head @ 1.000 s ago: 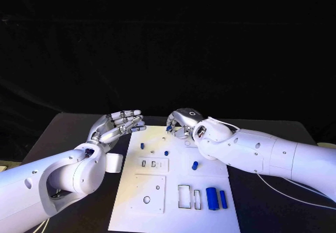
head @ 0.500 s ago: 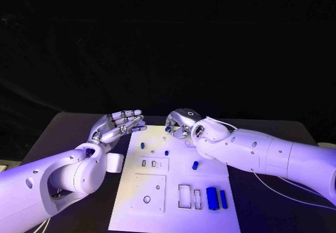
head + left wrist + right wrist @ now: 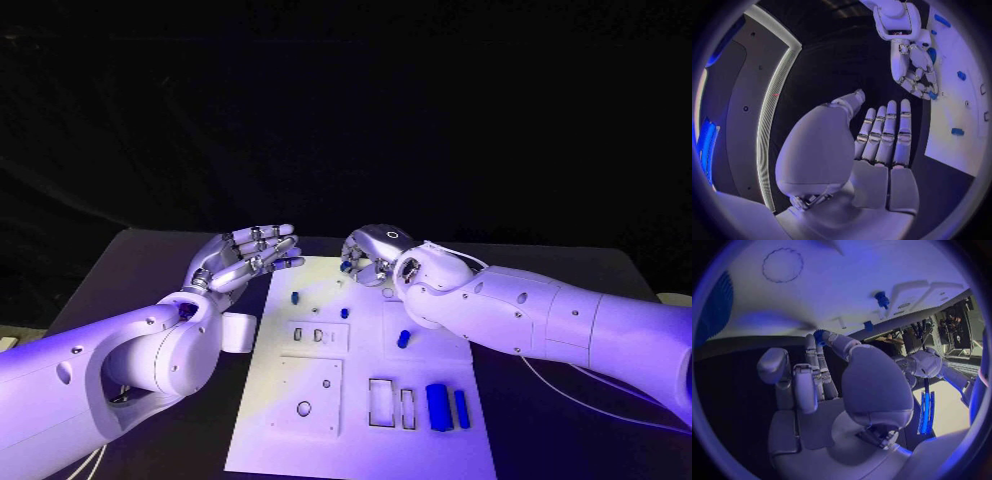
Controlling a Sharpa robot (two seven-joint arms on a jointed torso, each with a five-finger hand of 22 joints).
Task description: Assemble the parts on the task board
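Note:
The white task board lies lengthwise in the middle of the table. My right hand hovers over the board's far end, its fingers curled, pinching a small blue part between thumb and fingertip; the pinched blue part also appears in the right wrist view. My left hand is held up beside the board's far left corner, palm sideways, fingers nearly straight and close together, holding nothing. Small blue parts rest on the board. Two longer blue parts lie near its right front.
A raised white plate with slots and another with a round hole sit on the board's left half. Rectangular cut-outs lie beside the long blue parts. A small white block is attached to my left wrist. Black table surrounds the board.

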